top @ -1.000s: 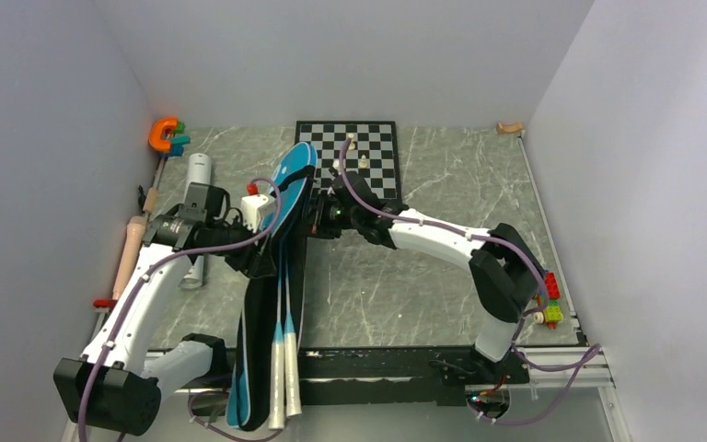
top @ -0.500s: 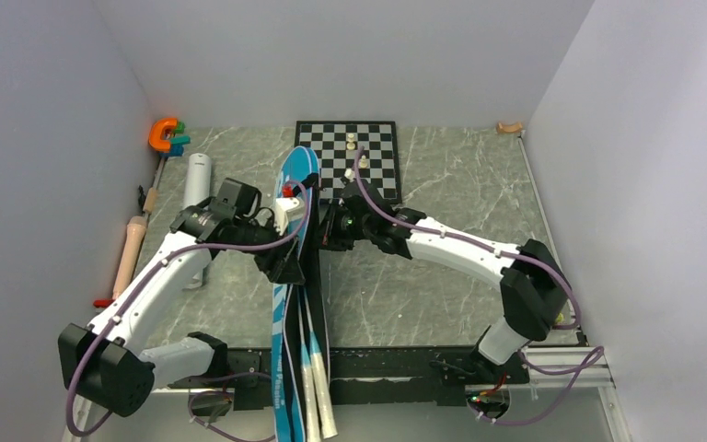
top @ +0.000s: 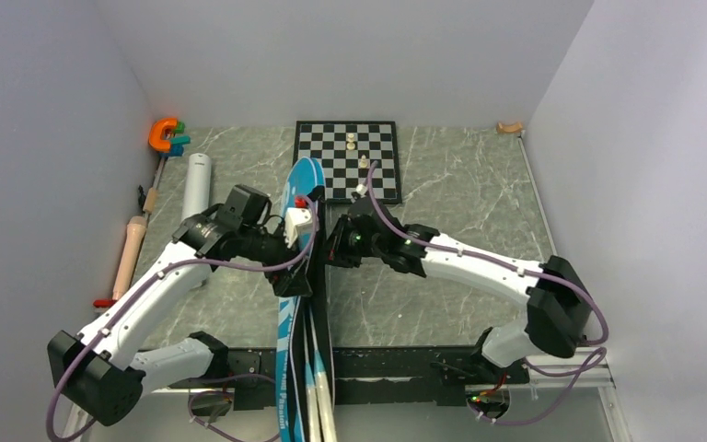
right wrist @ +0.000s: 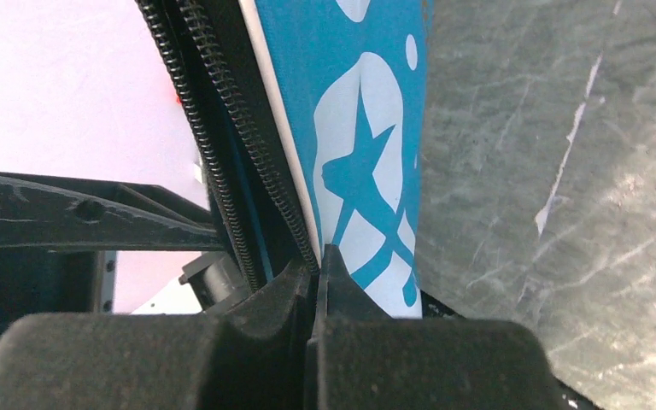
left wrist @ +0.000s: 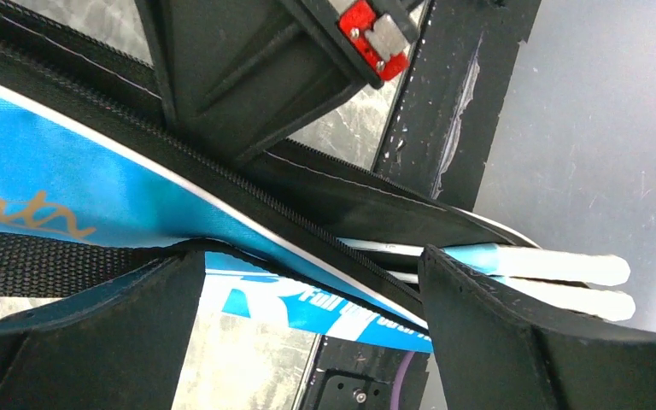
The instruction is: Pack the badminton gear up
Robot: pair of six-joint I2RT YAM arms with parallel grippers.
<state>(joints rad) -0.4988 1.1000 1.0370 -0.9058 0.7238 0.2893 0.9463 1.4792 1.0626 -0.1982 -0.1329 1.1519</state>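
Note:
The blue bag point(top: 304, 184) lies lengthwise down the table's middle, tipped onto its edge, with its open zipper point(left wrist: 307, 224) showing. Two white racket handles point(top: 318, 405) stick out of its near end, past the table's edge; they also show in the left wrist view point(left wrist: 564, 269). My right gripper point(top: 330, 247) is shut on the bag's zipper edge point(right wrist: 303, 213). My left gripper point(top: 296, 281) is open, its jaws wide apart with the bag and its black strap point(left wrist: 43, 265) lying across the fingertips. The white tube point(top: 195, 184) lies at the left. No shuttlecocks are in view.
A chessboard point(top: 331, 147) with a few pieces sits at the back. A rolling pin point(top: 129, 253) and an orange clamp point(top: 164, 133) lie along the left wall. Small coloured blocks are hidden behind my right arm's elbow point(top: 562, 318).
Both grippers and the bag have moved toward the near edge and a little right. The bag has straightened and turned on edge, and the handles hang further over the near edge.

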